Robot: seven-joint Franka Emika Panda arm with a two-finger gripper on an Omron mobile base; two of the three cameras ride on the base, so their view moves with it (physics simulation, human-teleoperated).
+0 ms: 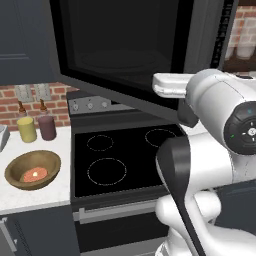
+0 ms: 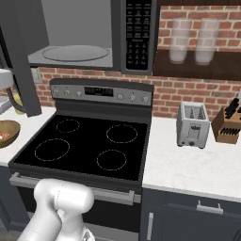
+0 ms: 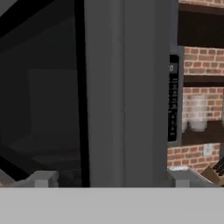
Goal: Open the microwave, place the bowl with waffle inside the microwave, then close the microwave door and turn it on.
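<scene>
White counter (image 1: 45, 192) beside black stove (image 1: 125, 157), red brick wall (image 2: 197, 89) behind.

1. A red brick wall (image 2: 188, 89) runs behind a white speckled tabletop (image 2: 188, 169).
2. A black four-ring glass stove (image 2: 89, 146) sits between dark grey cabinets (image 2: 188, 216).
3. A silver two-slot toaster (image 2: 192, 124) stands beside a wooden knife block (image 2: 227, 124).
4. Two frosted glass jars (image 2: 179, 40) stand on a dark shelf (image 2: 197, 68).

I count one microwave (image 2: 94, 35), one bowl (image 1: 32, 169) with one waffle (image 1: 35, 174), two jars (image 1: 27, 129), one toaster (image 2: 192, 124), one knife block (image 2: 228, 123), two glass canisters (image 2: 179, 40).
</scene>
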